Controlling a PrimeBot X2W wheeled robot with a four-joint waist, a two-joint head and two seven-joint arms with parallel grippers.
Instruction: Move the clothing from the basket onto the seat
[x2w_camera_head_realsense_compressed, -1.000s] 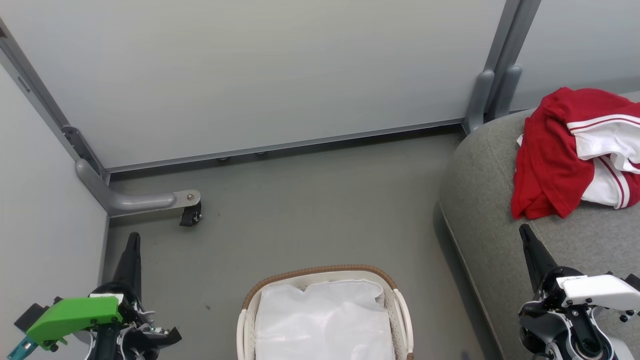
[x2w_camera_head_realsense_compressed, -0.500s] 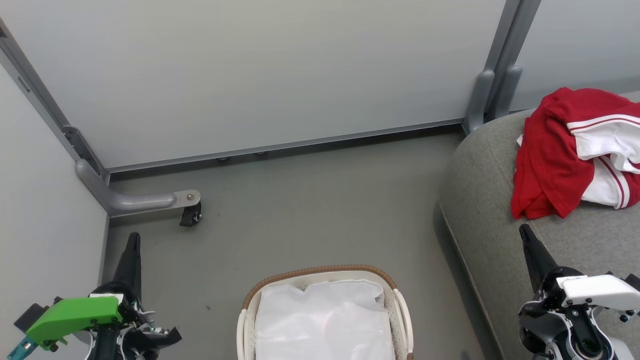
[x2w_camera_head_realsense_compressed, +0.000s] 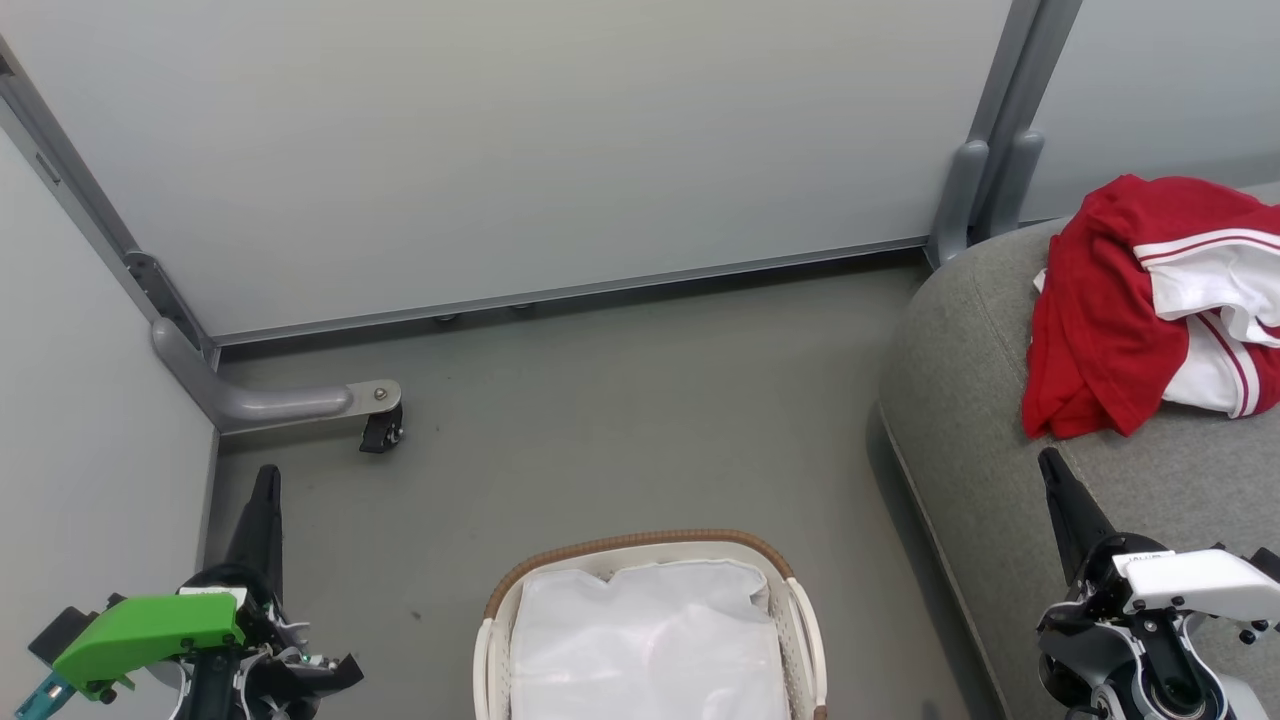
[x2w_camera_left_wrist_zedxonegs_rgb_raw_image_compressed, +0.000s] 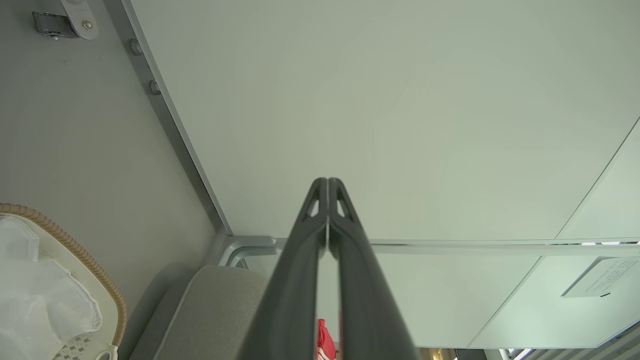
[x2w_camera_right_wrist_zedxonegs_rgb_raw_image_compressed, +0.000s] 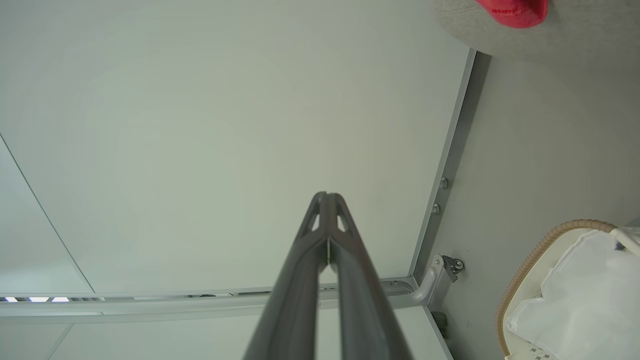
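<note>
1. By the look of things, the transfer is finished. The small oval white plastic basket (x2w_camera_head_realsense_compressed: 620, 545) with its brown woven rim holds its white fabric liner (x2w_camera_head_realsense_compressed: 645, 640) and no red that I can see. The sensible step is to keep both arms clear and check that nothing hides under the liner's folds.
2. The left claw (x2w_camera_head_realsense_compressed: 262, 510) and right claw (x2w_camera_head_realsense_compressed: 1060, 490) each have their two dark fingers pressed together, gripping nothing.
3. The bright red soft clothing (x2w_camera_head_realsense_compressed: 1110, 310), with white panels and thin red-white stripes, lies crumpled on the large grey fabric seat (x2w_camera_head_realsense_compressed: 960, 380), near its rounded edge and well apart from the basket.
</note>
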